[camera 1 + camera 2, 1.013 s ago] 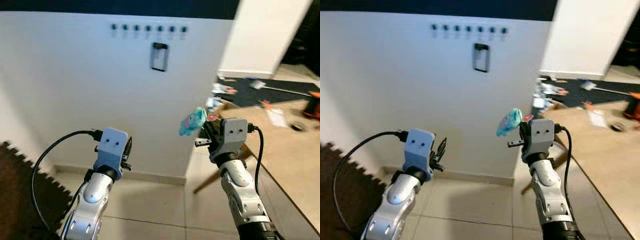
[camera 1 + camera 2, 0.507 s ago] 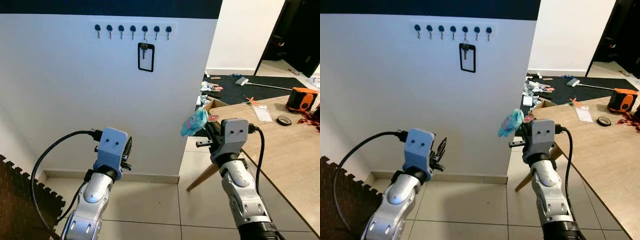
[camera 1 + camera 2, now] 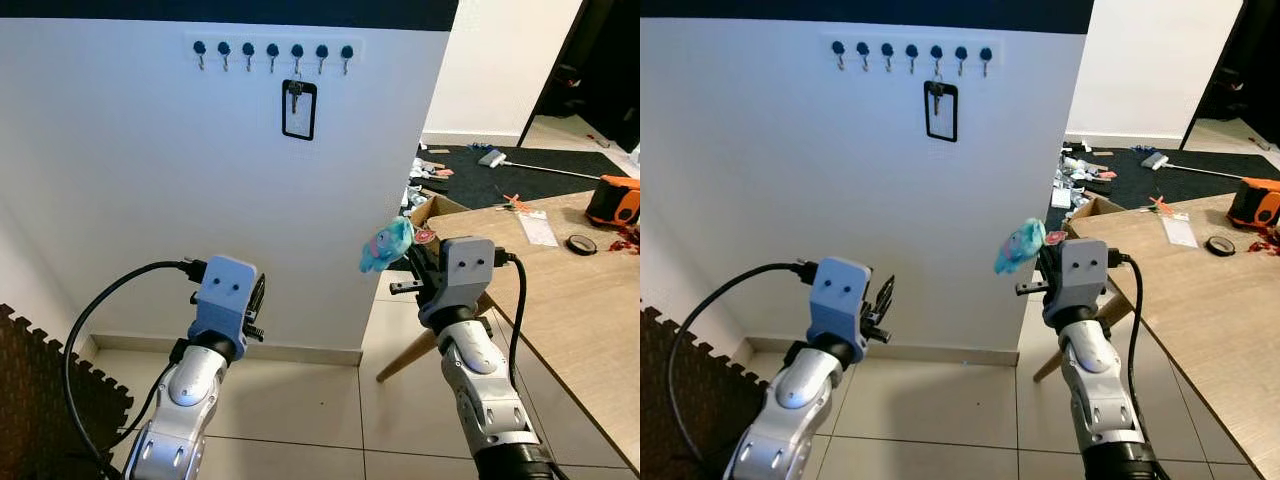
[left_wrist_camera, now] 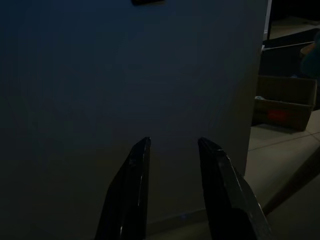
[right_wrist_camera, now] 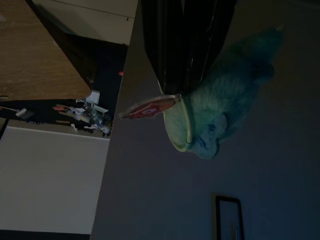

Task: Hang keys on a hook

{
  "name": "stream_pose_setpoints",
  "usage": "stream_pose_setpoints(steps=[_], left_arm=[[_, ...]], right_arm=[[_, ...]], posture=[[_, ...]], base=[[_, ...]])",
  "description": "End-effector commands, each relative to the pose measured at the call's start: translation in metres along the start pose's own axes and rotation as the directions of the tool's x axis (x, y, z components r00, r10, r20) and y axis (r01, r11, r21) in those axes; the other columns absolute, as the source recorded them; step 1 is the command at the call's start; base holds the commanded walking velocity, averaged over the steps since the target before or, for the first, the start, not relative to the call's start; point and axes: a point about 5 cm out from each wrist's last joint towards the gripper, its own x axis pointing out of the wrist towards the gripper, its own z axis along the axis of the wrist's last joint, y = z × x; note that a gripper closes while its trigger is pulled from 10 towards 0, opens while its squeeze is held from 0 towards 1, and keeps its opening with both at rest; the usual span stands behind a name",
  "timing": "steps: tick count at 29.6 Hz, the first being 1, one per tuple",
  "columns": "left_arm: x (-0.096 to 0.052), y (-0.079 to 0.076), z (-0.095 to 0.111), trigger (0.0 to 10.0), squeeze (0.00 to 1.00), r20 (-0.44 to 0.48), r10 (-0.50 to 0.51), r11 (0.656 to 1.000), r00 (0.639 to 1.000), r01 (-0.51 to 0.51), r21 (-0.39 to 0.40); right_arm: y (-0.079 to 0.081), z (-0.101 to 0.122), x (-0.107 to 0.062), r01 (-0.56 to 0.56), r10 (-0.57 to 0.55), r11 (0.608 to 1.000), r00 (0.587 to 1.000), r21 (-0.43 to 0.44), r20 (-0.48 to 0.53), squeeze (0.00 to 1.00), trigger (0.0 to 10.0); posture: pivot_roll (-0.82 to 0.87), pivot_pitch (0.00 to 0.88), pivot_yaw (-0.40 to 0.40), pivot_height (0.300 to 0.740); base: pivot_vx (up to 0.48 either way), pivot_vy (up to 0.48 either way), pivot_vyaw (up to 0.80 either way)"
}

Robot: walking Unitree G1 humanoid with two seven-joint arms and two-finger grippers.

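Fluffy teal keys (image 3: 388, 244), round-knobbed hooks (image 3: 272, 50)

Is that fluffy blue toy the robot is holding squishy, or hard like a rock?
Probably squishy: the blue plush keychain looks furry and lumpy. It likely weighs little, since the right gripper holds it up by a thin pinch. It may flop and swing when moved.

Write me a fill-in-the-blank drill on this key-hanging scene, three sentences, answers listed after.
1. The right gripper is shut on a fuzzy ____ keychain.
2. The row of hooks on the white wall has ____ hooks.
3. The left gripper has its fingers ____ and holds nothing.

Missing words: turquoise; seven; open
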Motion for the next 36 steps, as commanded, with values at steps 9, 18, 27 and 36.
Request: stream_pose_setpoints(steps=[9, 18, 27, 36], left_arm=[[-0.0010, -0.0009, -0.0043, 10.0, 0.00, -0.021, -0.004, 1.000, 1.000, 0.004, 0.000], [-0.0007, -0.0009, -0.0051, 10.0, 0.00, -0.026, -0.003, 1.000, 1.000, 0.003, 0.006], [0.0002, -0.0007, -0.0031, 10.0, 0.00, -0.012, 0.008, 1.000, 1.000, -0.008, -0.009], [-0.0008, 0.0003, -0.0046, 10.0, 0.00, -0.020, 0.014, 1.000, 1.000, -0.015, -0.022]], right_arm=[[-0.0003, -0.0007, 0.0000, 0.000, 0.000, 1.000, 1.000, 0.001, 0.001, 0.00, 10.0], [0.0003, -0.0011, -0.0002, -0.002, 0.002, 1.000, 1.000, 0.003, 0.001, 0.00, 10.0], [0.0005, -0.0004, 0.0008, -0.008, 0.008, 1.000, 1.000, 0.001, 0.004, 0.00, 10.0], [0.0028, -0.0001, 0.0021, -0.017, 0.017, 1.000, 1.000, 0.004, 0.007, 0.00, 10.0]], posture=[[0.12, 0.113, 0.009, 0.740], [0.12, 0.111, 0.011, 0.740], [0.12, 0.109, 0.008, 0.740], [0.12, 0.099, 0.004, 0.740]], base=[[0.000, -0.150, 0.00], [0.000, 0.000, 0.00], [0.000, 0.000, 0.00], [0.000, 0.232, 0.00]])
